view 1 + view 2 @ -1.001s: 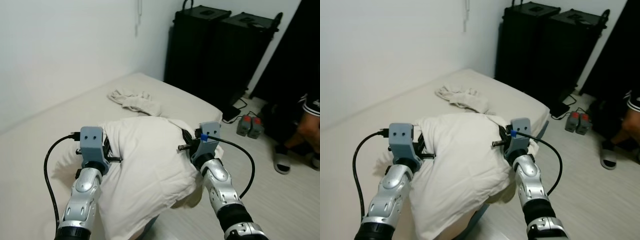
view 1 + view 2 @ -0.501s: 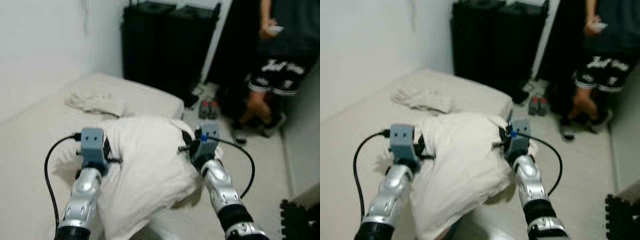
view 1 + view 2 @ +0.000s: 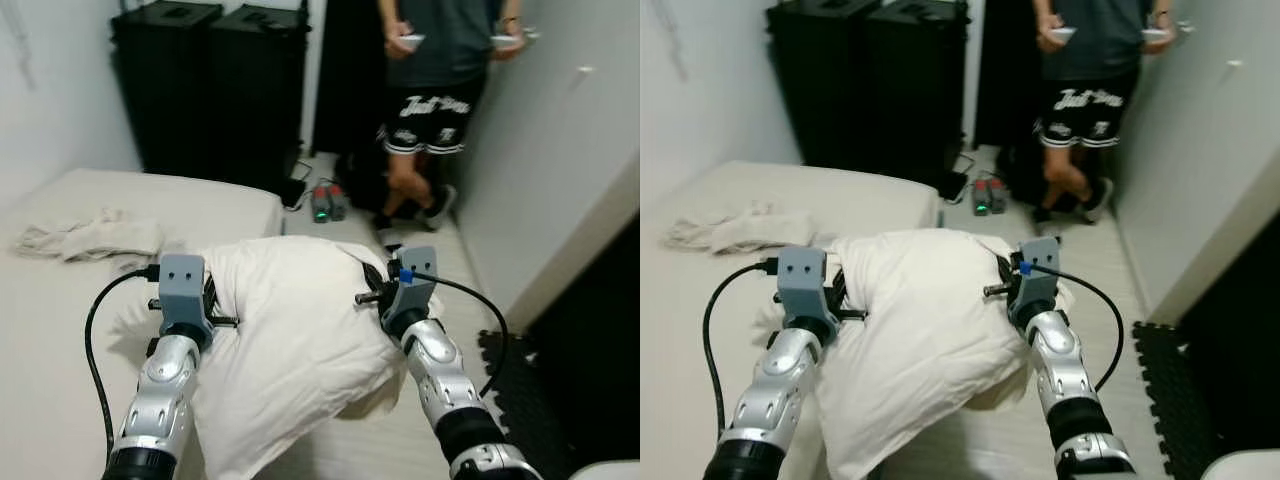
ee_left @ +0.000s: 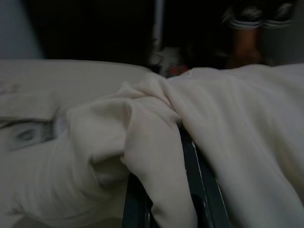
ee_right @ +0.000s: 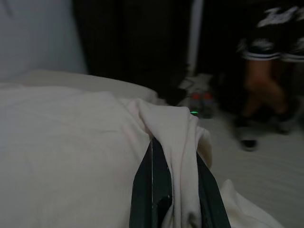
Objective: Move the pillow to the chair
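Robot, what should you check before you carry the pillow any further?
1. Left gripper holds the pillow: ok, fabric is bunched between its fingers.
2. Right gripper holds the pillow: ok, cloth is pinched in its fingers.
3. Pillow lifted off the bed: ok on the right; cannot tell on the left.
4. Path ahead free: not ok, a person stands in the aisle.
5. Chair located: cannot tell.

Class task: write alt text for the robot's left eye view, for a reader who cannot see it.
Both silver arms hold a white pillow up between the left gripper and right gripper, beside a bed. Ahead, a person stands near black cases.
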`<state>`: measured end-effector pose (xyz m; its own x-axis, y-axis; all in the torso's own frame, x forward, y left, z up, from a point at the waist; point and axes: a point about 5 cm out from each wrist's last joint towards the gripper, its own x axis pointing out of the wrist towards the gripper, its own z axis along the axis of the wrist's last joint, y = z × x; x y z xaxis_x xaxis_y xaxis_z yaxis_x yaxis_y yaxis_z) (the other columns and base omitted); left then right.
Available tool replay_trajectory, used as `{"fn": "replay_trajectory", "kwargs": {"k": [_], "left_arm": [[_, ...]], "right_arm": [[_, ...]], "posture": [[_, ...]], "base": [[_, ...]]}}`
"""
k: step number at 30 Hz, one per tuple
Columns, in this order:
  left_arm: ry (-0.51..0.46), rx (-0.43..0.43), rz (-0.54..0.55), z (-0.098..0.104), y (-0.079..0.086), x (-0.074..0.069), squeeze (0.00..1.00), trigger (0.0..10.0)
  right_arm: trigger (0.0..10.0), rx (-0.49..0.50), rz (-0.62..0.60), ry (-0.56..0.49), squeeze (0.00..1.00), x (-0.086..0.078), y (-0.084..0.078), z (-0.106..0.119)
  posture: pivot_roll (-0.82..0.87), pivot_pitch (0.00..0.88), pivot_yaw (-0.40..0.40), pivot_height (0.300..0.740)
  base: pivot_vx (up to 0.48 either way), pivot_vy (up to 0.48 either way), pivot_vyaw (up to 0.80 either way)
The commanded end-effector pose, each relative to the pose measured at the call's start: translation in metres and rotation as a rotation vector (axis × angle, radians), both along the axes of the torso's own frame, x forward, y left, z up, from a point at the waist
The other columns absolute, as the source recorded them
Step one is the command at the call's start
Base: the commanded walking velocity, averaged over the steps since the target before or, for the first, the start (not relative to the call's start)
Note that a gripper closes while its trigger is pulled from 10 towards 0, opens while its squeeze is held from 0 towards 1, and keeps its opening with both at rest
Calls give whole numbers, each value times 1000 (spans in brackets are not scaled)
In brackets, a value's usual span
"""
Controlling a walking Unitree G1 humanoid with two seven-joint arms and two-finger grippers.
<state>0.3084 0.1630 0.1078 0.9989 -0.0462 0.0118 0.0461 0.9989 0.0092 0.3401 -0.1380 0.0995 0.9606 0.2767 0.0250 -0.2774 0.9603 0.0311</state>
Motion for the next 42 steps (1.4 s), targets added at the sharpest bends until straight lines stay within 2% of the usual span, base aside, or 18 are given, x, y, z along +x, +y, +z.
{"fn": "replay_trajectory", "kwargs": {"k": [1,11,15,31,42], "left_arm": [[-55,5,-19,9,-4,2,0,10000],[-50,23,-39,8,-8,3,0,10000],[-53,48,-72,13,-9,7,0,10000],[-28,104,-142,13,-7,10,0,10000],[-2,56,-108,7,-2,11,0,10000]], "right_arm": [[10000,10,34,-21,0,1,9,5],[10000,1,36,-9,0,0,11,2],[10000,23,13,9,0,-3,14,-5],[10000,49,-34,24,0,-10,17,-16],[10000,55,-55,22,0,-12,15,-18]], "posture": [[-22,34,-45,740],[-10,40,-32,740],[13,41,12,740],[46,32,84,740],[32,28,95,740]], "base": [[0,0,-800],[0,0,-800],[0,0,-800],[0,0,-800],[0,0,-800]]}}
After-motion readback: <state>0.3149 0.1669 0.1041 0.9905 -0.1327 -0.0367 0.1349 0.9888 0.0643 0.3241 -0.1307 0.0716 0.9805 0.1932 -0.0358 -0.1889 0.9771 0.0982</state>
